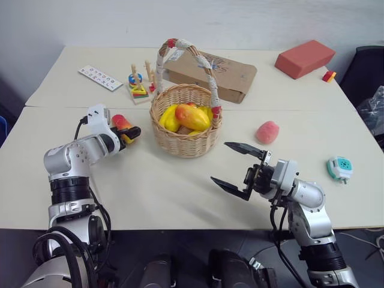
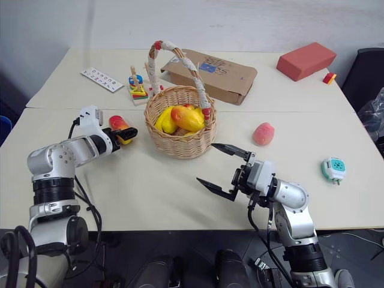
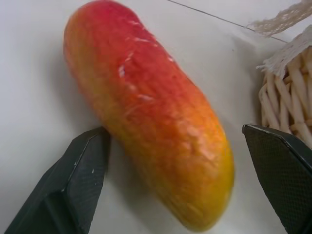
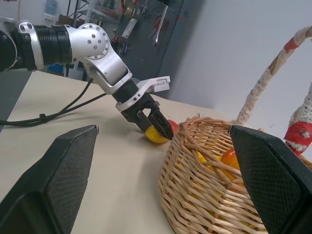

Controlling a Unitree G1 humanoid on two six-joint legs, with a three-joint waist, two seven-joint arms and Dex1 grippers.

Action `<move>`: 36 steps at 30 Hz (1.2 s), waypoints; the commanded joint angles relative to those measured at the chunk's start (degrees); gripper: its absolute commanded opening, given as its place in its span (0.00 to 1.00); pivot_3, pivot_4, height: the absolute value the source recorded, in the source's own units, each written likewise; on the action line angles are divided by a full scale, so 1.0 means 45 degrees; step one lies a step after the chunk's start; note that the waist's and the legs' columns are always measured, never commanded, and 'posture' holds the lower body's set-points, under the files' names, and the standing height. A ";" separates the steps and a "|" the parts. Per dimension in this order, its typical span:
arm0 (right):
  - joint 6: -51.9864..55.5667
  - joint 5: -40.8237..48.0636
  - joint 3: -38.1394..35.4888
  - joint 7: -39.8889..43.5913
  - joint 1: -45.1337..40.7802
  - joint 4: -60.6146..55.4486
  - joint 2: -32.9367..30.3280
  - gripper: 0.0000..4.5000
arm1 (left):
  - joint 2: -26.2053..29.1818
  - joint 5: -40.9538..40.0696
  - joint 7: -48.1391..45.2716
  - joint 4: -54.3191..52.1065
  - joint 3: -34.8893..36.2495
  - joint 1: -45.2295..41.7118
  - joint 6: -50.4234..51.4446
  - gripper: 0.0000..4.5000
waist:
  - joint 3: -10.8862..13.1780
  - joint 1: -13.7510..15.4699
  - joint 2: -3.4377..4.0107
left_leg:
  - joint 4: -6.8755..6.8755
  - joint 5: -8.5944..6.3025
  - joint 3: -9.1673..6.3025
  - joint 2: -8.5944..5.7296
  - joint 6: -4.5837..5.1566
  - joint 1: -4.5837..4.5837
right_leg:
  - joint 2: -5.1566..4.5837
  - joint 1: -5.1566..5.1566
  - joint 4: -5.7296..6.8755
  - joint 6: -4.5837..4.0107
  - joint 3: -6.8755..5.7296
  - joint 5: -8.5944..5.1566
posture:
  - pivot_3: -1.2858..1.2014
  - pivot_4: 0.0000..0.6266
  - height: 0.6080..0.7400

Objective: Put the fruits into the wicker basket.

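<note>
Table (image 1: 180, 198), pale and wide, cut off at the near edge. Flat cardboard box (image 1: 231, 75) at the back, partly hidden behind the wicker basket (image 1: 183, 141) and its tall wrapped handle. Basket upright near the table's middle, already holding yellow and orange-red fruit, the lower pieces hard to tell apart under the top one. Red block (image 1: 304, 58) far back on the right side. Left gripper (image 1: 127, 133) just left of the basket, fingers apart and straddling the mango-like fruit (image 3: 146, 112); from the head views most of that fruit hidden by the fingers, only a red end and some of the yellow end showing. Seen from the left wrist: lying flat on the table, long axis slanting between the two black fingers, red end pointing away from the gripper, yellow end toward it and nearer the basket wall; one finger looks to brush its side, contact unclear. Right gripper (image 1: 235, 167) near the front, right of the basket, jaws spread wide around nothing. Peach (image 1: 267, 132) alone on the table, right of the basket. White and teal gadget (image 1: 339, 168) near the right edge.
</note>
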 commanded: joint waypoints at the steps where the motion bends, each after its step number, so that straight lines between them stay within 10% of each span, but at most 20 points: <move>1: -0.0267 0.0083 0.0041 -0.0113 -0.0022 -0.0381 0.0076 1.00 | -0.0051 0.0397 -0.0559 0.0555 -0.0264 -0.0372 -0.0894 0.82 | 0.0000 0.0000 0.0000 | -0.0001 0.0000 0.0000 0.0001 -0.0001 0.0000 | 0.0002 -0.0001 -0.0002 0.0000 -0.0001 0.0000 | 0.52 0.24 1.00; 6: -0.0427 -0.0002 -0.0116 -0.0130 0.0064 -0.0254 -0.0068 1.00 | 0.0334 0.0300 -0.1626 -0.0099 -0.0025 0.0194 -0.1827 0.50 | 0.0000 -0.0004 0.0000 | -0.0005 0.0000 0.0000 0.0000 0.0000 -0.0006 | -0.0001 -0.0003 -0.0005 0.0000 -0.0002 0.0000 | 0.52 0.24 1.00; 15: -0.0385 -0.0137 -0.1033 -0.0984 0.1164 -0.0866 -0.0701 1.00 | 0.4341 -0.1716 -1.0917 -0.6728 -0.0607 0.4258 -0.5032 0.48 | 0.0004 -0.0266 0.0007 | -0.0068 -0.0003 0.0004 0.0012 -0.0020 -0.0005 | -0.0004 -0.0028 -0.0023 -0.0014 0.0006 -0.0008 | 0.52 0.24 1.00; 28: -0.0121 -0.0473 -0.1003 -0.2025 0.1794 -0.1684 -0.0689 1.00 | 0.1813 -0.0053 -0.7832 -0.2994 -0.3465 -0.0834 -0.2365 0.48 | 0.0018 0.0035 0.0033 | -0.0070 0.0028 0.0000 -0.0005 -0.0003 -0.0012 | 0.0022 -0.0028 -0.0019 0.0011 0.0045 0.0007 | 0.52 0.24 1.00; 36: 0.0414 -0.0142 -0.2544 -0.3518 0.3126 -0.2256 -0.0965 1.00 | 0.2528 -0.0199 -0.8961 -0.3459 -0.2691 -0.0094 -0.3247 1.00 | 0.0020 0.0000 0.0029 | -0.0054 0.0027 -0.0002 -0.0023 0.0021 -0.0015 | 0.0007 -0.0012 -0.0032 0.0011 0.0042 0.0006 | 0.52 0.24 1.00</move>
